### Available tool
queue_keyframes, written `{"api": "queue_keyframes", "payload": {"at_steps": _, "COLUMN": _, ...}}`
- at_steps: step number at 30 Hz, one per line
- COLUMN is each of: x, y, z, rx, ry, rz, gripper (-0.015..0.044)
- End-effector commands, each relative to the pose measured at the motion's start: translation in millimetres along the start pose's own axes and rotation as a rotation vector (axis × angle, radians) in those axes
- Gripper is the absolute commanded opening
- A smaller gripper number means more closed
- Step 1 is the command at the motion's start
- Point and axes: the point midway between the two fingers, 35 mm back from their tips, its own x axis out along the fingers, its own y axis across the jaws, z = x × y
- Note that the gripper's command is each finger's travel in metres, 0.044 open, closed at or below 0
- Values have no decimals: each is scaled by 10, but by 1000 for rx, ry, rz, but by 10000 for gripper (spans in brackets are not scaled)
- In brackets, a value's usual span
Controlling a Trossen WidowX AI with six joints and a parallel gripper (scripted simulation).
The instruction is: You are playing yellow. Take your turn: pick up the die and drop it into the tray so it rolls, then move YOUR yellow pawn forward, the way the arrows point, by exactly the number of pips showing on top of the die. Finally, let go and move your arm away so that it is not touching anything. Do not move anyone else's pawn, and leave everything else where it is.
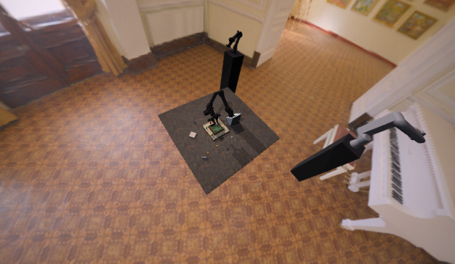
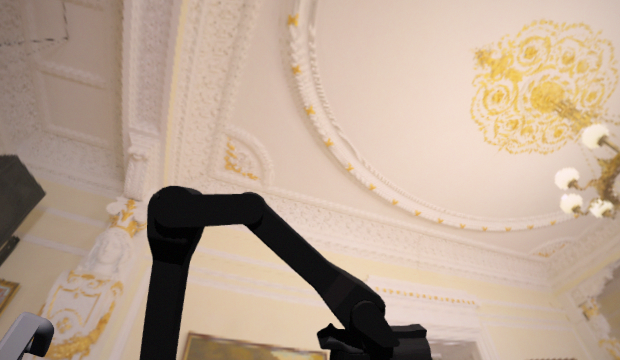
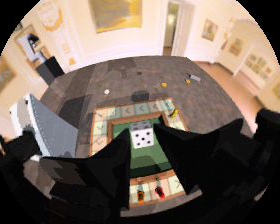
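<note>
My gripper (image 3: 141,129) (image 1: 216,123) is over the tray, its black fingers slightly apart. The white die (image 3: 142,137) with black pips is between and just beyond the fingertips, with a thin gap on each side. Five pips show on its bright face; its shaded face is hard to read. The tray (image 3: 150,161) (image 1: 216,129) has a green floor and a wooden rim, inside the board's square track (image 3: 116,110). The yellow pawn (image 3: 174,113) stands on the track near its far right corner. An orange pawn (image 3: 141,195) and a red pawn (image 3: 160,192) are on the near side.
A grey-blue angled block (image 3: 53,127) (image 1: 233,119) stands left of the board in the wrist view. Beyond the board are a white ball (image 3: 107,91), small yellow things (image 3: 164,84) and a grey block (image 3: 194,78). A pale square (image 1: 192,135) lies beside the board.
</note>
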Motion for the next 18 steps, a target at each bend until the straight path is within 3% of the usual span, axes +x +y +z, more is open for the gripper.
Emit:
{"api": "queue_keyframes", "payload": {"at_steps": 1, "x": -20, "y": -2, "z": 24, "rx": 0, "ry": 0, "rz": 0, "gripper": 236}}
{"api": "queue_keyframes", "payload": {"at_steps": 4, "x": -242, "y": -4, "z": 278, "rx": 3, "ry": -6, "rz": -2, "gripper": 315}}
{"api": "queue_keyframes", "payload": {"at_steps": 9, "x": -244, "y": 2, "z": 296, "rx": 7, "ry": 10, "rz": 5, "gripper": 440}}
{"api": "queue_keyframes", "payload": {"at_steps": 14, "x": 125, "y": 59, "z": 139, "rx": 49, "ry": 472, "rz": 88, "gripper": 440}}
{"api": "queue_keyframes", "payload": {"at_steps": 18, "x": 243, "y": 3, "z": 100, "rx": 8, "ry": 827, "rz": 7, "gripper": 440}}
